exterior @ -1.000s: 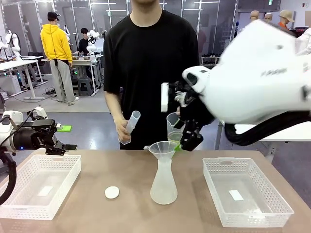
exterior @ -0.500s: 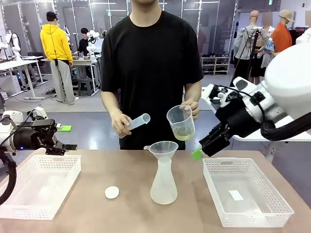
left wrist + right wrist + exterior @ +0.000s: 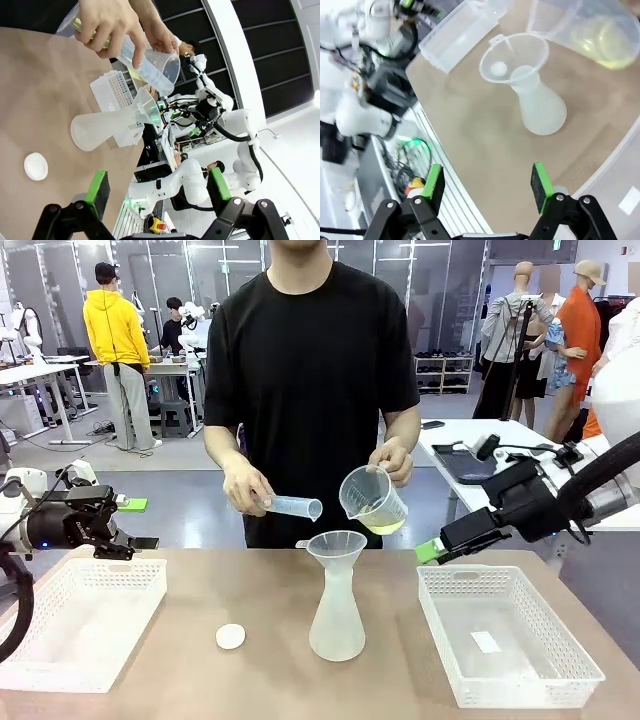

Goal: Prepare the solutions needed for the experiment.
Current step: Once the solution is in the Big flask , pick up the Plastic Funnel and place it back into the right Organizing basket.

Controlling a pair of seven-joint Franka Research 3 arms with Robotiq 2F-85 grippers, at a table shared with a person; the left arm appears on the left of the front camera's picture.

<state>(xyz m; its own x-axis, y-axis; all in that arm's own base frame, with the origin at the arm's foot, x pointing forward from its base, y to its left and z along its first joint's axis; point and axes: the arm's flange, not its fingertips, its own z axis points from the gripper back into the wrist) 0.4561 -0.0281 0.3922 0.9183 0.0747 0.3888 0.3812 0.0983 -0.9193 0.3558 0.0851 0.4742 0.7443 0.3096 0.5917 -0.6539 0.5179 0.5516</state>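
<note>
The solutions [image 3: 384, 525] sat as a shallow pale yellow-green layer in the base of a clear beaker [image 3: 368, 495]. A person's hand [image 3: 395, 458] grasped the beaker above the table's [image 3: 200, 680] middle, its long axis tilted with the mouth leaning toward the robot's left and the base to the right of the funnel [image 3: 337, 543] in the flask [image 3: 337, 625]. The person's other hand [image 3: 243, 485] gripped a nearly level tube [image 3: 297, 506], mouth toward the beaker, while a white disc [image 3: 230, 636] lay near the flask. Both the left gripper [image 3: 128, 544], at the left basket's [image 3: 150, 600] far rim, and the right gripper [image 3: 433, 550], by the right basket's [image 3: 500, 572] far corner, were spread and empty.
</note>
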